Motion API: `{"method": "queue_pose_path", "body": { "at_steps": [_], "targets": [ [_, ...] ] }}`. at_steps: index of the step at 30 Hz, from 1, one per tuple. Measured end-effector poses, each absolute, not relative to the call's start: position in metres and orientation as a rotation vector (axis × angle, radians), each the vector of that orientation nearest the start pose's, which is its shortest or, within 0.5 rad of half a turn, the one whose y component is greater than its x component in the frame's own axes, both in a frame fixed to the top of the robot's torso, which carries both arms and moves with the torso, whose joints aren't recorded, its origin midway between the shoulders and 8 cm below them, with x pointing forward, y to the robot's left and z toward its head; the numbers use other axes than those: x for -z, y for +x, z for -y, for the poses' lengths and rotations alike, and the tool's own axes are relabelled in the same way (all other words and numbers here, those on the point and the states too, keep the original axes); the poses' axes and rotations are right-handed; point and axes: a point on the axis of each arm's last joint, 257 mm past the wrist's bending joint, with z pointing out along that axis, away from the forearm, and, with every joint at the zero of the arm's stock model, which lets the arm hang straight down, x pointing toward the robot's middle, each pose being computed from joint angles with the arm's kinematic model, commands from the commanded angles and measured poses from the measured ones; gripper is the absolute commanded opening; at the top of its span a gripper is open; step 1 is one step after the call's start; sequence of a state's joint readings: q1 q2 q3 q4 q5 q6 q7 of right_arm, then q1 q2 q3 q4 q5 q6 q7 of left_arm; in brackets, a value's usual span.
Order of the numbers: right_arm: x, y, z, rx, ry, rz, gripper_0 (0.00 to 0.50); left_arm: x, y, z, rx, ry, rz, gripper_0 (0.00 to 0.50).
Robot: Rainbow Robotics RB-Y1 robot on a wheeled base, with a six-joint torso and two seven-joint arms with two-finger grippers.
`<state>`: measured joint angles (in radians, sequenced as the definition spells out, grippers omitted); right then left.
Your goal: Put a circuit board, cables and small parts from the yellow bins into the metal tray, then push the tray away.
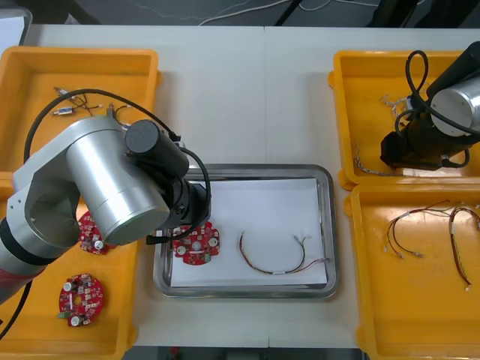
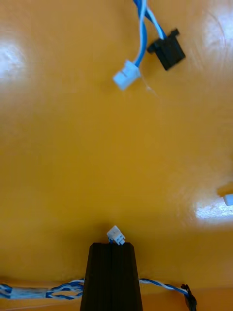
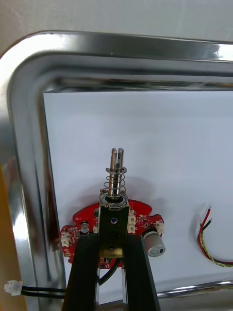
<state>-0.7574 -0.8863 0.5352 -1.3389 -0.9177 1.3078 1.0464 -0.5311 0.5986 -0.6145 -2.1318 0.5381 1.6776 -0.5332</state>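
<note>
Yellow bin (image 1: 352,75), upper right of the frame: right gripper (image 2: 112,247) inside, fingers together on a blue and white cable (image 2: 58,290). Metal tray (image 1: 262,169), centre of the bench (image 1: 247,90): circuit board (image 1: 201,247) lower left, red and yellow cable (image 1: 274,266) lower centre. Left gripper (image 3: 111,238) above the board, fingers clamped on a small metal part (image 3: 115,180).

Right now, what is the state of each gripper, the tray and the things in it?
Left gripper: shut on a small metal part, held over the circuit board.
Right gripper: shut on a blue and white cable, down in the far right yellow bin.
Metal tray: white inside, holding the circuit board and a red and yellow cable, both lying flat.
</note>
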Motion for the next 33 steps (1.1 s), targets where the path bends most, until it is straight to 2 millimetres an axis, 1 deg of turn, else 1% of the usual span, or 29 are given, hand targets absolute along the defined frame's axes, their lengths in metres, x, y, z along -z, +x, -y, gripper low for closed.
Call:
{"method": "queue_pose_path", "body": {
  "at_steps": [5, 10, 14, 19, 21, 29, 31, 33],
  "targets": [
    [0.231, 0.549, 0.323, -0.019, 0.158, -2.69, 0.0, 0.243, 0.407, -0.105, 0.209, -0.074, -2.65, 0.0],
    [0.22, 0.555, 0.321, -0.019, 0.15, -2.67, 0.0, 0.253, 0.422, -0.106, 0.212, -0.124, -2.621, 0.0],
    [0.211, 0.561, 0.324, -0.017, 0.149, -2.647, 0.0, 0.263, 0.427, -0.112, 0.192, -0.145, -2.628, 0.0],
    [0.203, 0.57, 0.328, -0.026, 0.152, -2.605, 0.0, 0.265, 0.429, -0.113, 0.183, -0.153, -2.625, 0.0],
    [0.2, 0.574, 0.331, -0.03, 0.164, -2.592, 0.0, 0.265, 0.429, -0.113, 0.183, -0.155, -2.626, 0.0],
    [0.185, 0.594, 0.354, -0.017, 0.227, -2.551, 0.0, 0.267, 0.436, -0.108, 0.213, -0.163, -2.611, 0.0],
    [0.183, 0.598, 0.36, -0.009, 0.214, -2.542, 0.0, 0.268, 0.44, -0.107, 0.215, -0.169, -2.602, 0.0],
    [0.183, 0.601, 0.365, 0.003, 0.16, -2.543, 0.0, 0.27, 0.443, -0.108, 0.207, -0.177, -2.597, 0.0]
  ]
}}
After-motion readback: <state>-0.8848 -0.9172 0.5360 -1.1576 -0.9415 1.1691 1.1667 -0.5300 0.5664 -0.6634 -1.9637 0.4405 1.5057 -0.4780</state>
